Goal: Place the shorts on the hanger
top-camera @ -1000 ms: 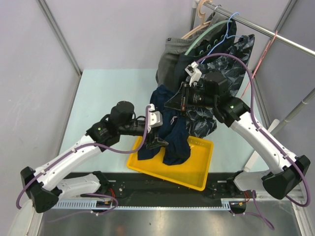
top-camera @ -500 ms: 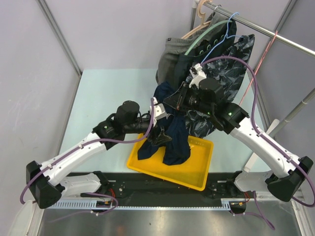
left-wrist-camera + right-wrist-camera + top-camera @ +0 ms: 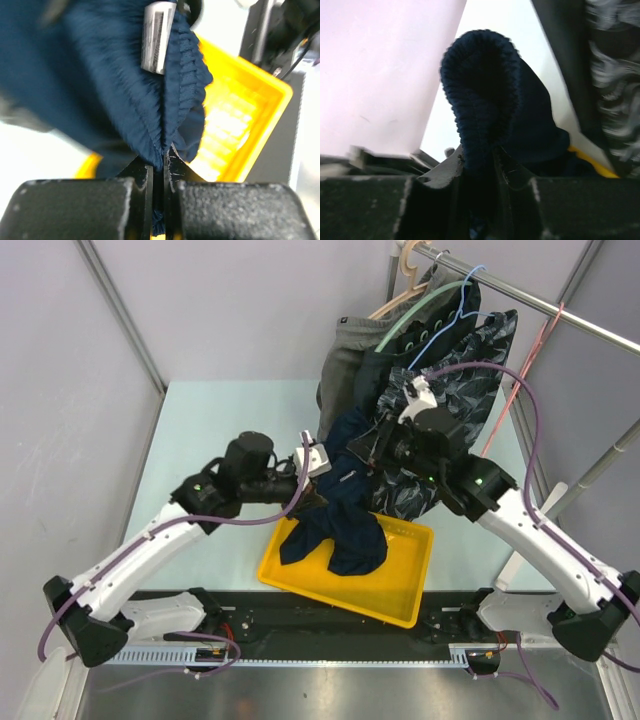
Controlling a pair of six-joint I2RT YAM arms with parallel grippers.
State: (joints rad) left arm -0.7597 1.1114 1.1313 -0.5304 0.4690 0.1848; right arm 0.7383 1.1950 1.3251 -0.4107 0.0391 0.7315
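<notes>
The dark navy shorts (image 3: 345, 515) hang between my two grippers, their legs drooping into the yellow tray (image 3: 405, 592). My left gripper (image 3: 320, 498) is shut on a fold of the waistband (image 3: 163, 150), just below the small white label (image 3: 157, 36). From the other side, my right gripper (image 3: 375, 452) is shut on the ribbed waistband (image 3: 480, 100), which loops up out of the jaws. The thin pink-red hanger (image 3: 541, 342) hangs from the rail at the far right, apart from the shorts and both grippers.
On the rail (image 3: 590, 328) at the back right hang grey shorts (image 3: 345, 360), black-grey patterned shorts (image 3: 480, 365), a mint-green hanger (image 3: 420, 315) and a thin blue wire hanger (image 3: 459, 313), all close behind my right gripper. The yellow tray (image 3: 240, 95) lies at the near table edge.
My left gripper, open beside the shorts before, has moved level and shut on the waistband. The right gripper has shifted slightly with the shorts.
</notes>
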